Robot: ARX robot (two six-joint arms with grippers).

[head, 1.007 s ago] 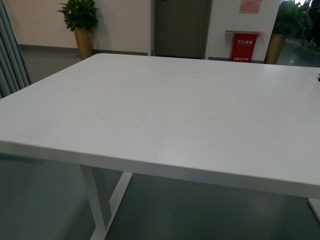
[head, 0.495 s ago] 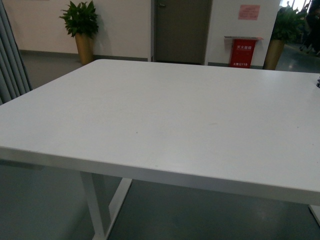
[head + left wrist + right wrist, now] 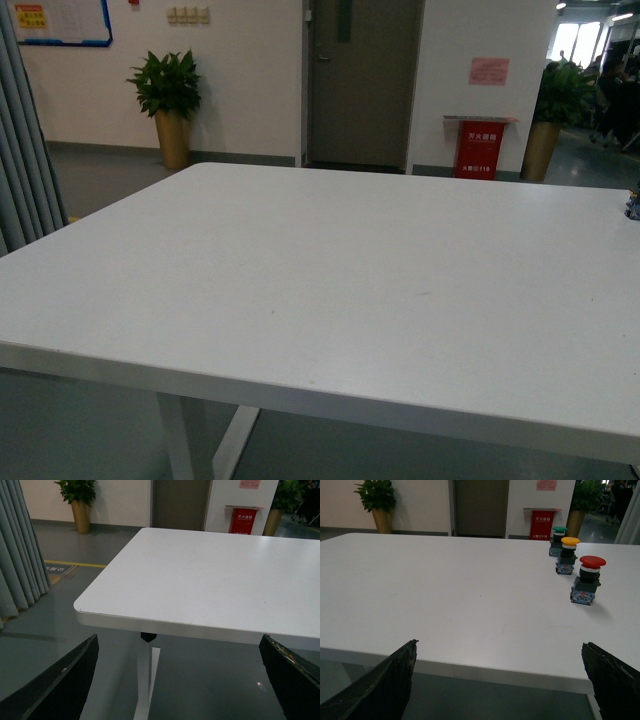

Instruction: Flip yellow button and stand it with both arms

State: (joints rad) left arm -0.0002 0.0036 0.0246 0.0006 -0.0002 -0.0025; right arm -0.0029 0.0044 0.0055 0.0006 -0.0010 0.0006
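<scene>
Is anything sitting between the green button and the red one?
Yes, the yellow button stands between the green button and the red button, seen in the right wrist view.

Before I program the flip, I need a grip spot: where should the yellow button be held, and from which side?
Probably by the boxy black-and-blue base of the yellow button, coming low from the open table side. It stands cap-up mid-row, with the green button and red button close at either end, and the round cap looks slippery.
</scene>
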